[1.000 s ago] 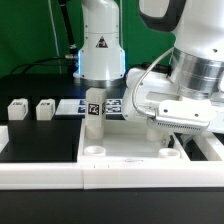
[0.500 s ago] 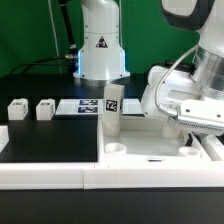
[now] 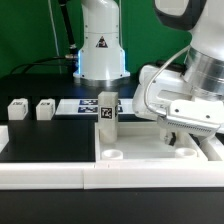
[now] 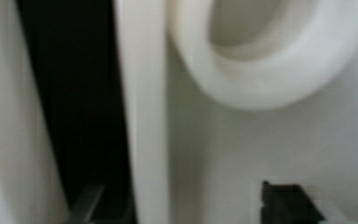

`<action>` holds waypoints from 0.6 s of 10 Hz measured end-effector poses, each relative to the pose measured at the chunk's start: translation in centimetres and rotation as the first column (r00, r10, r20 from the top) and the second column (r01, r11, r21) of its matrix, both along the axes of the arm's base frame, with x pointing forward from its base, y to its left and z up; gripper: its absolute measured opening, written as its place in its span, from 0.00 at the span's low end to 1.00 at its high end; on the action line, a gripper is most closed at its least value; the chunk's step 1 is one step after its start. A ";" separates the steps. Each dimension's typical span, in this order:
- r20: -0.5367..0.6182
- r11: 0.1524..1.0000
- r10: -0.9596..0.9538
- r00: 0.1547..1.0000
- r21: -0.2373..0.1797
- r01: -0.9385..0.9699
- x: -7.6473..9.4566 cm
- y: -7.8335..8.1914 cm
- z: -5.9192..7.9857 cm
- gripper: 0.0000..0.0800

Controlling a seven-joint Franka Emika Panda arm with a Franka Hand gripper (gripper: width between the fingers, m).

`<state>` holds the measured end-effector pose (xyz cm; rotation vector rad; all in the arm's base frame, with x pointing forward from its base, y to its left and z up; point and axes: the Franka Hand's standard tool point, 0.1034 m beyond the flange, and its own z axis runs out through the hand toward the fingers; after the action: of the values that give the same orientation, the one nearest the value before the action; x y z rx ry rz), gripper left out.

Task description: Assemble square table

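The square table's white slab [image 3: 150, 150] lies against the front fence, with a round corner socket [image 3: 110, 155] near its front corner. One tagged leg [image 3: 108, 115] stands upright on the slab's back corner. Two loose legs [image 3: 17, 110] [image 3: 44, 109] stand at the exterior view's left. My gripper [image 3: 174, 137] is down at the slab's right part. In the wrist view my gripper [image 4: 190, 205] has its dark fingertips [image 4: 286, 200] apart, straddling the slab's raised edge [image 4: 140, 120] beside a socket [image 4: 247, 50]. Neither finger visibly presses on the slab.
The long white bar fence [image 3: 60, 176] runs along the front. The marker board [image 3: 82, 105] lies behind the slab, in front of the robot's base [image 3: 100, 50]. A black mat [image 3: 45, 140] covers the table at the exterior view's left.
The slab with its upright leg has slid toward the exterior view's right along the fence. My gripper moved right with it, and its fingers now stand apart.
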<state>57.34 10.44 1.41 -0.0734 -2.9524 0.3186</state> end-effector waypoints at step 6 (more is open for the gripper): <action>0.002 1.000 -0.014 1.000 -0.019 0.014 0.2 -1.3 0.2 0.81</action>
<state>57.53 9.10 1.57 -0.0970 -2.9492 0.3451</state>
